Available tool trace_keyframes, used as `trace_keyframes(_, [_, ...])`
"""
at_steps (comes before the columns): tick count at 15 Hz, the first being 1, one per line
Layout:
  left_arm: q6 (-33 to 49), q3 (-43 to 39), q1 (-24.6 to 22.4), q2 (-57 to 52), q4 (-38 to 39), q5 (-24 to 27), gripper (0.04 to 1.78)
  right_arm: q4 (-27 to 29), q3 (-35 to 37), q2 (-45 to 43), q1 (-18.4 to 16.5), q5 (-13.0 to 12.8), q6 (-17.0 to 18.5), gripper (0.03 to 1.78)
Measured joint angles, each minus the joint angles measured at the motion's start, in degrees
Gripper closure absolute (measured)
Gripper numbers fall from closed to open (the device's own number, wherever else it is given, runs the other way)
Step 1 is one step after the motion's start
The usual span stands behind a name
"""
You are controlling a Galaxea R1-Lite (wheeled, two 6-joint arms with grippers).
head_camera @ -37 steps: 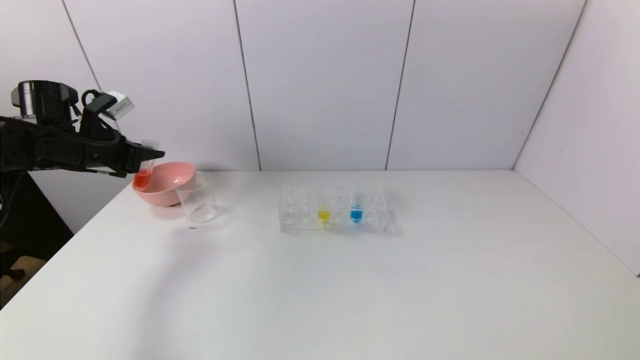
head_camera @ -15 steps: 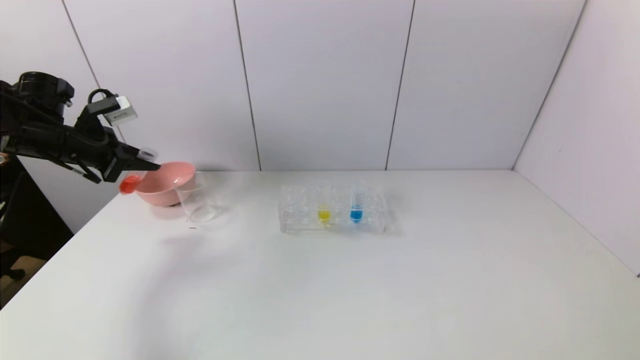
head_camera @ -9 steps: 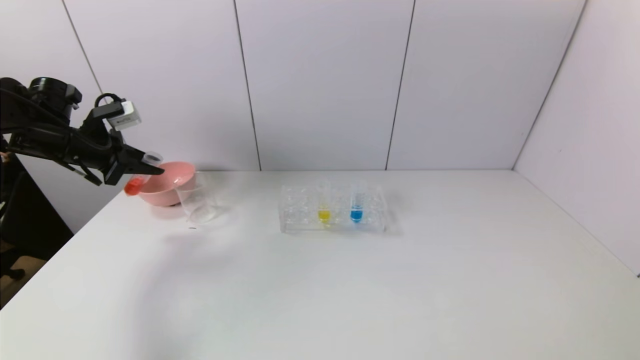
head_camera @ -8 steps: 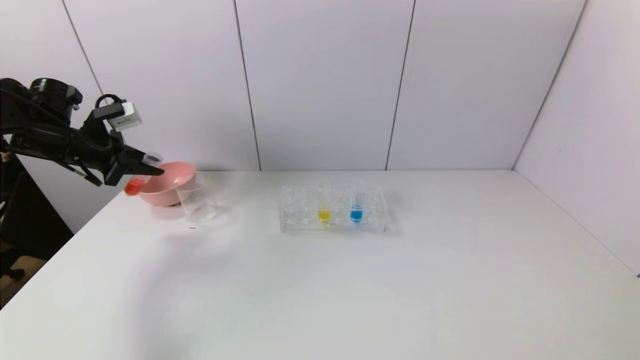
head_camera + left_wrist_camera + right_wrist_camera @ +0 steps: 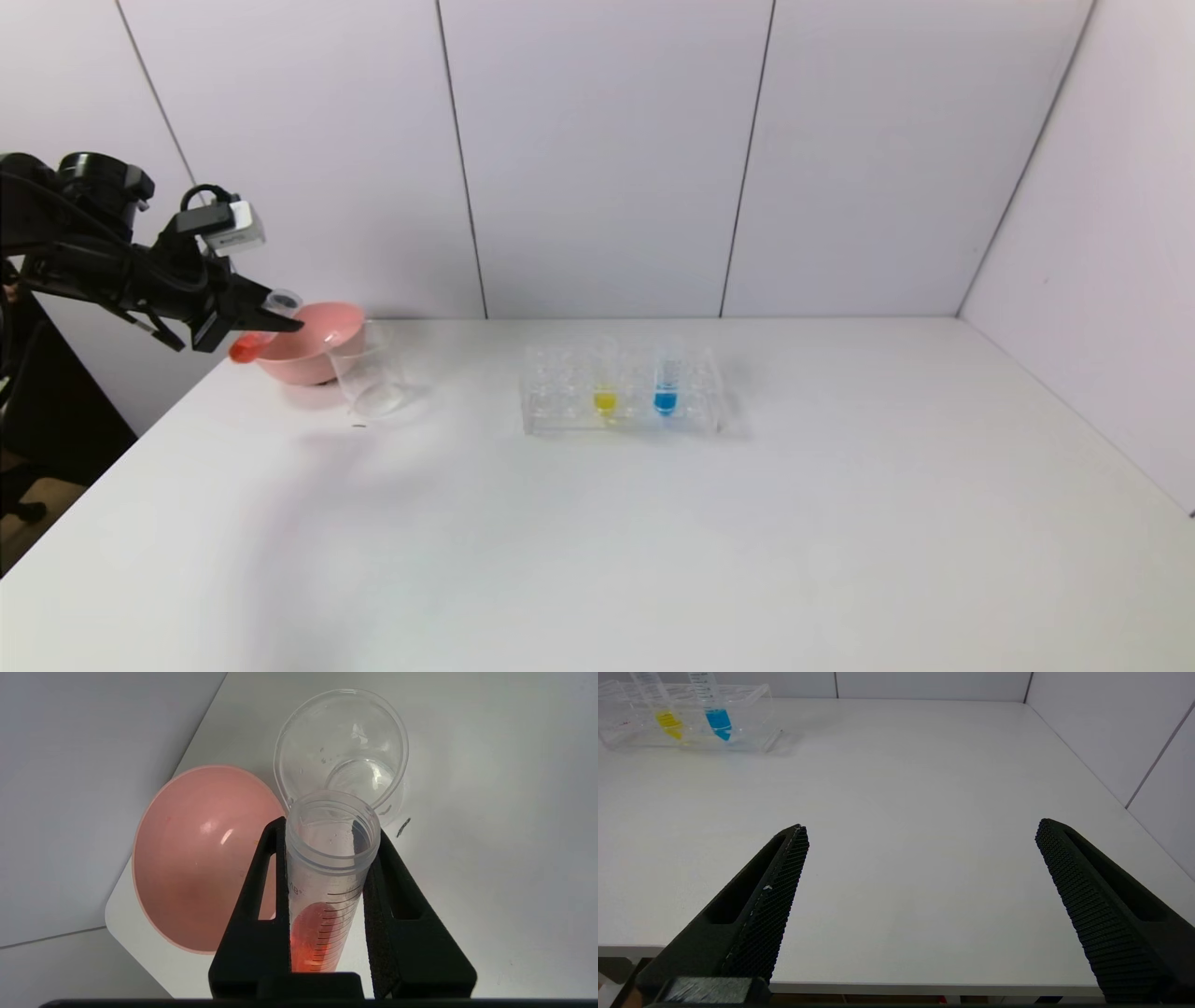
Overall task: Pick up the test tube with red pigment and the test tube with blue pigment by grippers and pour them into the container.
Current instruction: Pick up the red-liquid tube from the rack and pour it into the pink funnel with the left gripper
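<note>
the test tube with red pigment point(image 5: 327, 877) is clamped between the two black fingers point(image 5: 254, 905) of the left pincer point(image 5: 271, 315), held in the air at the far left corner of the table point(image 5: 597, 523). the tube is tilted, about halfway between upright and flat: in the head view its open mouth points toward the pink bowl point(image 5: 313, 341) and its red-filled bottom end sits lower, off the bowl's left side. the red liquid is pooled in the lower part of the tube, clear of the mouth. in the left wrist view the tube mouth lies over the near rim of the container point(image 5: 341, 751), which stands upright on the table just beside the pink bowl, on its right. the container holds no coloured liquid.

the test tube with blue pigment point(image 5: 665, 387) stands upright in the clear tube rack point(image 5: 621, 392) near the table centre, well apart from the container. a tube with yellow liquid point(image 5: 605, 392) stands in the same rack, to the left of the blue one.

the right pincer point(image 5: 920, 896) appears only in the right wrist view, with its fingers spread wide and holding nothing, low over the near edge of the table, well apart from the rack.
</note>
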State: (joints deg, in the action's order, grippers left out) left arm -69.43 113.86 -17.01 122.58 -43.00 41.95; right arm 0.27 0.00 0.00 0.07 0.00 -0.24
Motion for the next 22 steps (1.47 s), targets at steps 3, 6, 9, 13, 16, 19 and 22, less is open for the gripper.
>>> trace_keyframes(3, [-0.1, 0.0, 0.0, 0.3, 0.0, -0.6, 1.36, 0.0, 0.0, 0.0, 0.0, 0.0, 0.0, 0.04])
trace_keyframes(6, [-0.6, 0.2, 0.1, 0.7, 0.4, -3.7, 1.36, 0.0, 0.0, 0.0, 0.0, 0.0, 0.0, 0.04])
trace_keyframes(9, [-3.3, 0.7, 0.3, 0.7, 0.5, -7.0, 1.36, 0.0, 0.0, 0.0, 0.0, 0.0, 0.0, 0.04])
trace_keyframes(13, [-3.4, 1.0, 1.3, 0.9, 1.2, -7.1, 1.36, 0.0, 0.0, 0.0, 0.0, 0.0, 0.0, 0.04])
trace_keyframes(16, [-4.4, 1.0, 2.0, 1.2, 1.9, -7.1, 1.36, 0.0, 0.0, 0.0, 0.0, 0.0, 0.0, 0.04])
trace_keyframes(19, [-5.2, 1.0, 2.6, 1.4, 1.8, -7.1, 1.36, 0.0, 0.0, 0.0, 0.0, 0.0, 0.0, 0.04])
trace_keyframes(22, [-6.2, 1.0, 3.4, 1.6, 1.9, -7.3, 1.36, 0.0, 0.0, 0.0, 0.0, 0.0, 0.0, 0.04])
